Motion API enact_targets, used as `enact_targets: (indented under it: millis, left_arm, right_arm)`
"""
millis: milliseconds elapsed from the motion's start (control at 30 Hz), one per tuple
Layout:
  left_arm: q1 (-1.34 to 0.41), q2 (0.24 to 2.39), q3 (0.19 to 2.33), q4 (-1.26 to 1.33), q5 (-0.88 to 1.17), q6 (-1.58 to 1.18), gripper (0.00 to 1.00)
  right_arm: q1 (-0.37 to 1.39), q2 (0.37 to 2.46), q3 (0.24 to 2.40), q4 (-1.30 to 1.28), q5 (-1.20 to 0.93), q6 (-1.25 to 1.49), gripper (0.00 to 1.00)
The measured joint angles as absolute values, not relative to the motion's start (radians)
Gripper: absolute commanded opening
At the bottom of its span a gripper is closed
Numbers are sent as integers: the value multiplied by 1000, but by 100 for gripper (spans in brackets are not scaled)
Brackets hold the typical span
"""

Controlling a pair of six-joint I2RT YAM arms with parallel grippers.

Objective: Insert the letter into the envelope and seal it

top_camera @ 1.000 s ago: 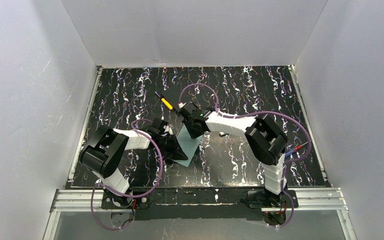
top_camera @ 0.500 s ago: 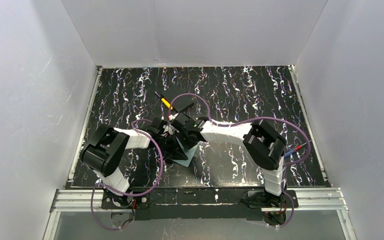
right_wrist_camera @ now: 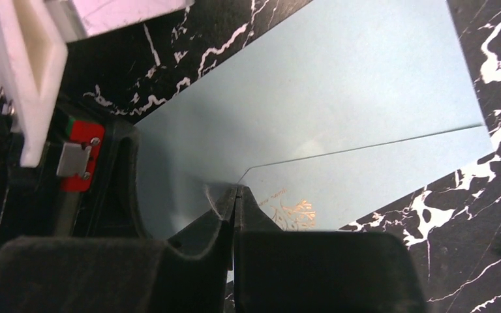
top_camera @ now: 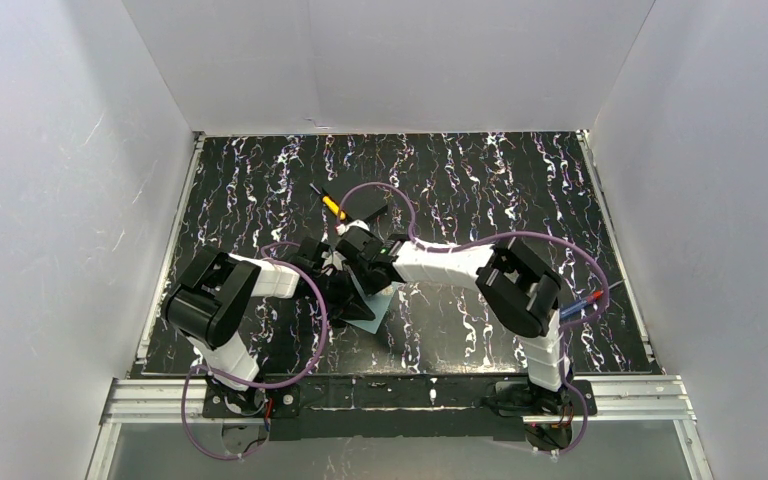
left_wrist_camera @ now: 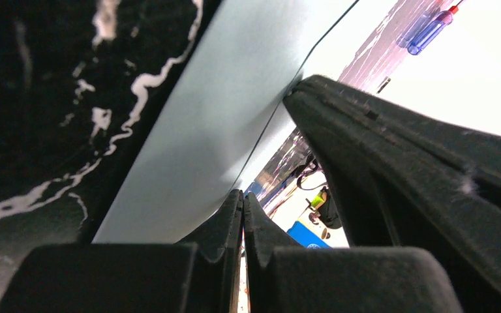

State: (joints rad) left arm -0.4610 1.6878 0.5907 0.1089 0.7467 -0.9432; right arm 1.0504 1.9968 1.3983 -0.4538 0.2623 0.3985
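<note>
The pale teal envelope (top_camera: 372, 308) lies flat on the black marbled table, partly under both grippers. In the right wrist view the envelope (right_wrist_camera: 339, 91) shows its pointed flap folded down, with a gold seal mark (right_wrist_camera: 295, 212) near the flap's tip. My right gripper (right_wrist_camera: 235, 193) is shut, its tips resting on the envelope at the flap's point. My left gripper (left_wrist_camera: 242, 197) is shut, its tips at the envelope's (left_wrist_camera: 235, 111) edge, close against the right gripper (top_camera: 358, 262). The tan letter is not in view.
A yellow-handled tool (top_camera: 332, 206) and a flat black square pad (top_camera: 366, 208) lie just behind the grippers. A red and blue screwdriver (top_camera: 585, 300) lies at the right near the right arm. White walls enclose the table on three sides.
My right gripper has moved left and nearer, down onto the envelope beside the left gripper, uncovering the black pad behind. The left arm has barely shifted.
</note>
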Motion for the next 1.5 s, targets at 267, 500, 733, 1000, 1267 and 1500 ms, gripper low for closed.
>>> enact_targets:
  millis: [267, 500, 733, 1000, 1267, 1500]
  left_arm:
    - [-453, 1688, 582, 123, 757, -939, 0]
    - [-451, 1687, 587, 105, 760, -926, 0]
    - [-453, 1656, 673, -70, 715, -837, 18]
    - [-451, 1489, 929, -308, 606, -672, 45]
    - [-447, 1233, 961, -411, 337, -590, 91]
    - [-440, 1087, 955, -414, 147, -560, 98]
  right_arm:
    - [1032, 2043, 1463, -469, 324, 398, 9]
    - [958, 2054, 1489, -496, 370, 390, 13]
    - [893, 1983, 1514, -598, 363, 397, 35]
    - [812, 1649, 1361, -609, 398, 537, 55]
    - [615, 1604, 1260, -696, 407, 699, 65]
    - [604, 1630, 1260, -714, 426, 844, 63]
